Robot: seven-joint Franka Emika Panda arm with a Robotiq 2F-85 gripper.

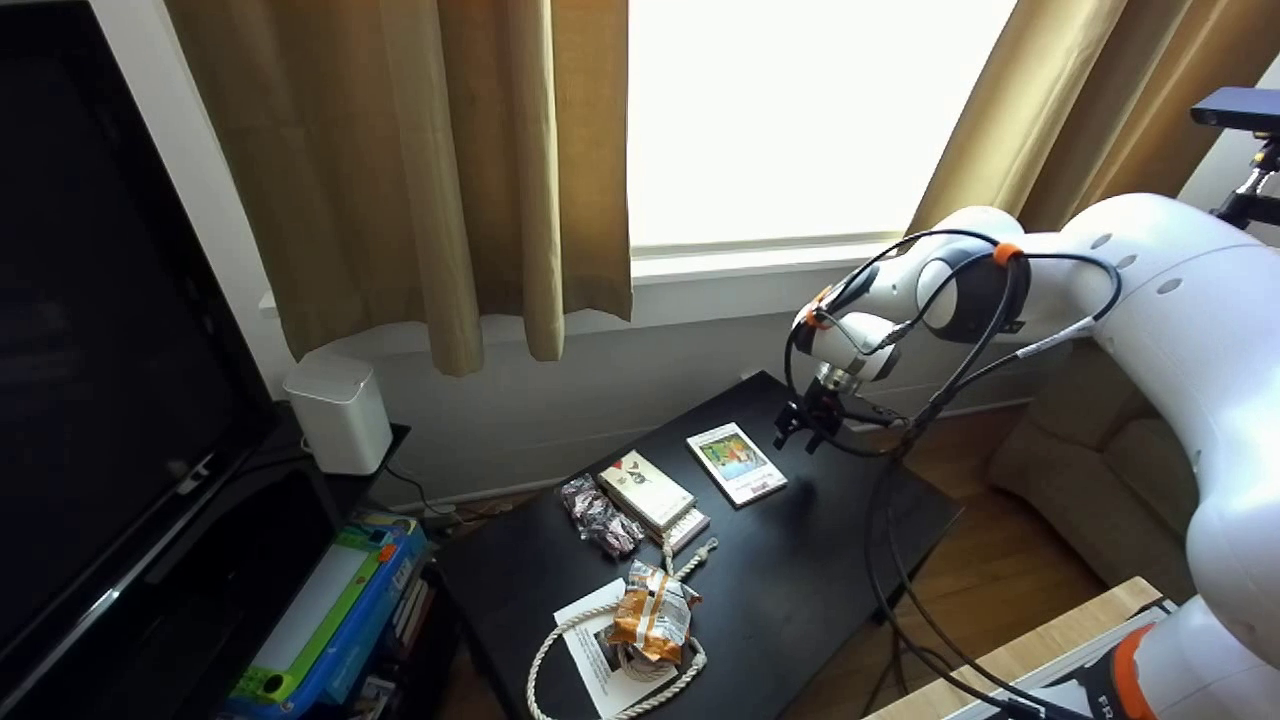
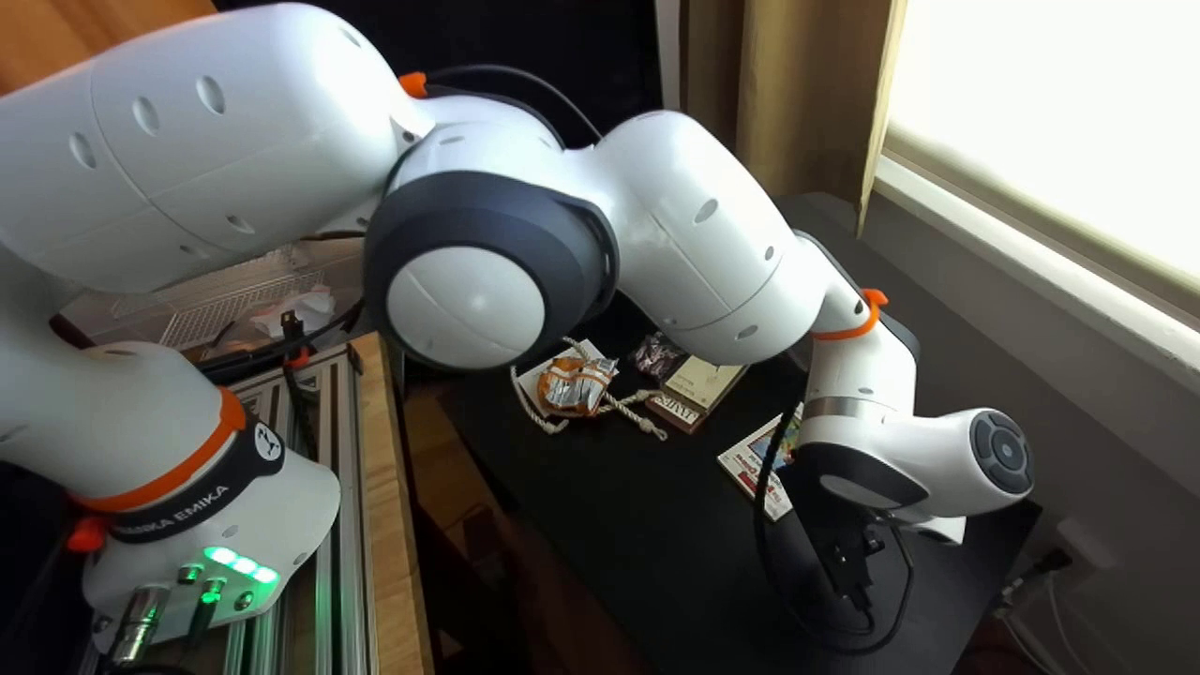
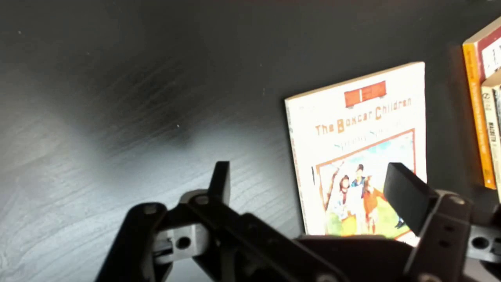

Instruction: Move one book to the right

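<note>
The book (image 1: 738, 460) is small and thin, with a white-edged cover and a coloured picture in the middle. It lies flat on the black table (image 1: 790, 590). In an exterior view it is partly hidden by the arm (image 2: 759, 464). In the wrist view the book (image 3: 352, 113) lies under the right finger, its lower end hidden by the gripper. My gripper (image 1: 797, 440) is open with nothing between its fingers and hangs above the table, beside the book. In the wrist view the gripper (image 3: 307, 169) has its left finger over bare table; the right finger appears over the book.
Two stacked books (image 1: 648, 490) lie beside it, with a dark shiny packet (image 1: 602, 516). A white sheet of paper carries an orange packet (image 1: 655, 610) and rope (image 1: 540, 665). A window wall (image 1: 700, 350) stands behind the table. Cables (image 1: 885, 500) hang from the arm.
</note>
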